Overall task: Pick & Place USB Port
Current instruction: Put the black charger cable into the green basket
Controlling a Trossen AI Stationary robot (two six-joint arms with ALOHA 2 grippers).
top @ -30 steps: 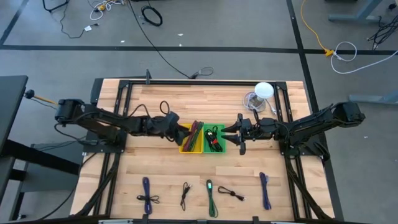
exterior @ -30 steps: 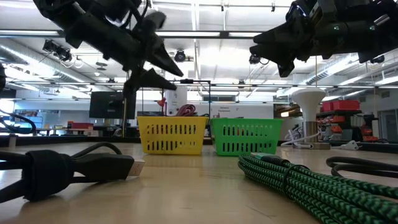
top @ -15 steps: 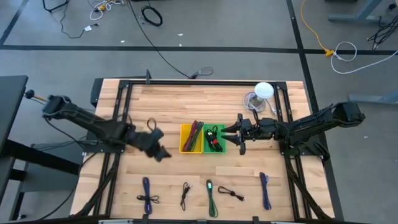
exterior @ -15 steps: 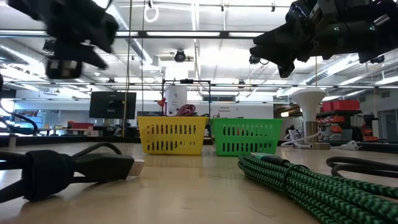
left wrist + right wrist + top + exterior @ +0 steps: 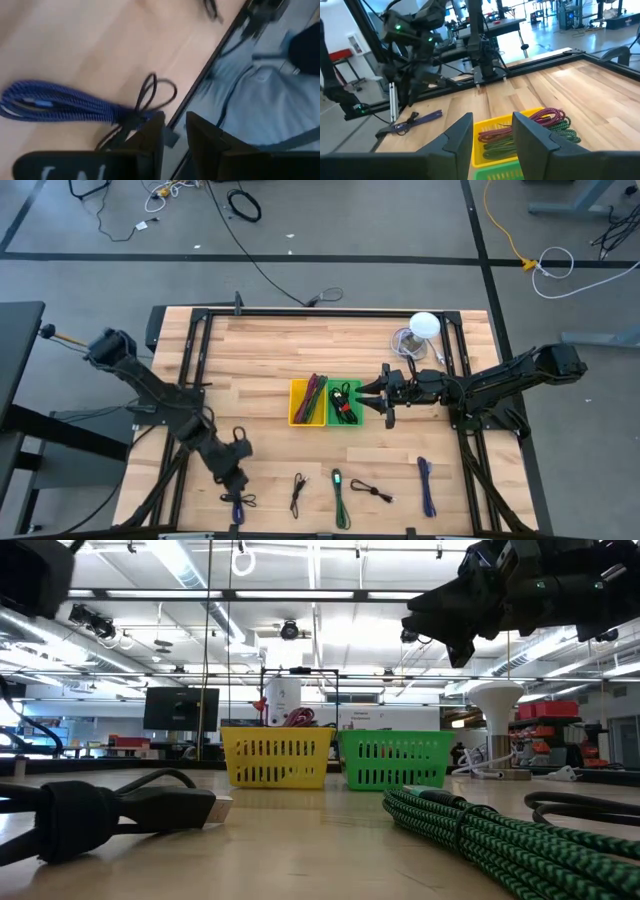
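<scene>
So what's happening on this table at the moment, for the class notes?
The left gripper is over the blue cable at the table's front left, fingers slightly apart, not holding it. The right gripper hangs open beside the green basket, empty. The yellow basket and the green one both hold cables; more cables lie along the front edge.

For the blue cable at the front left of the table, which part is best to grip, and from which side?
Probably the bundled middle of the blue cable, coming from straight above. There the strands lie packed side by side in one flat bundle on the table, so the left gripper, now beside its black end, could close across it. The thin loops at the black end look easier to miss.
</scene>
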